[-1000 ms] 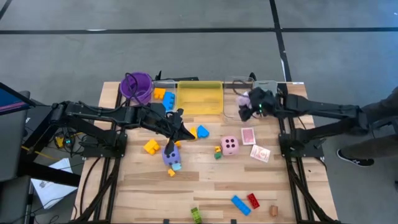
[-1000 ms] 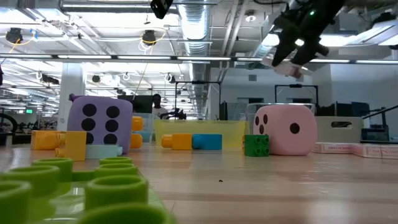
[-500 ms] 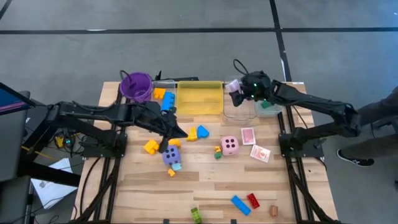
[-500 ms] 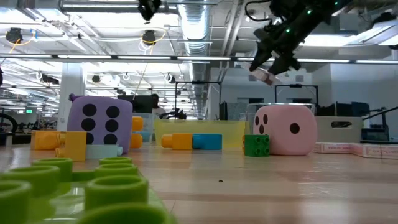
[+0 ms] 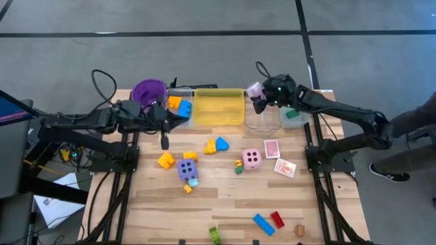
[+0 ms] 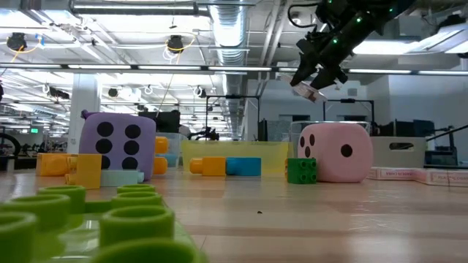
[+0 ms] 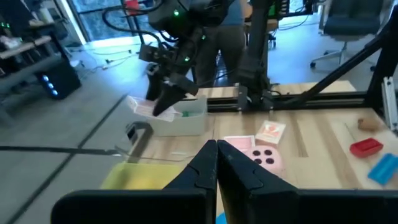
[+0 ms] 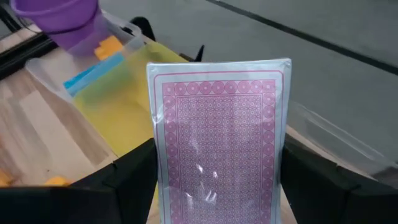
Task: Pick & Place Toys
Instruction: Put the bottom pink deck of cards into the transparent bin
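My right gripper [image 5: 259, 96] is shut on a wrapped pack of pink playing cards [image 8: 217, 143], high above the clear tray [image 5: 261, 121] at the table's far right; the low view shows the pack [image 6: 308, 91] well up in the air. My left gripper [image 5: 164, 141] hangs shut and empty at the far left, near the purple cup [image 5: 150, 92]. On the table lie a purple die [image 5: 187, 167], a pink die [image 5: 251, 158], yellow blocks [image 5: 165, 160], a yellow and blue pair [image 5: 216, 144] and two more pink card packs [image 5: 272, 148]. My right gripper pinches the card pack between its two fingers [image 8: 127, 171], one on each long edge [image 8: 159, 177], at the pack's lower half. The fingers slant down from the table's right side. The pack faces the wrist camera flat and is lifted clear of the tray.
A yellow tray [image 5: 219, 107] stands at the far middle. A clear tray with orange and blue blocks [image 5: 178, 105] is beside the cup, and another holds a green block [image 5: 294, 116]. Blue, red and green blocks [image 5: 263, 223] lie near the front edge.
My left gripper, shut throughout, has drawn back from above the purple die toward the table's left and far side, rising and tipping nearer level. My right gripper has carried the card pack toward the table's left and far edge, still gripped.
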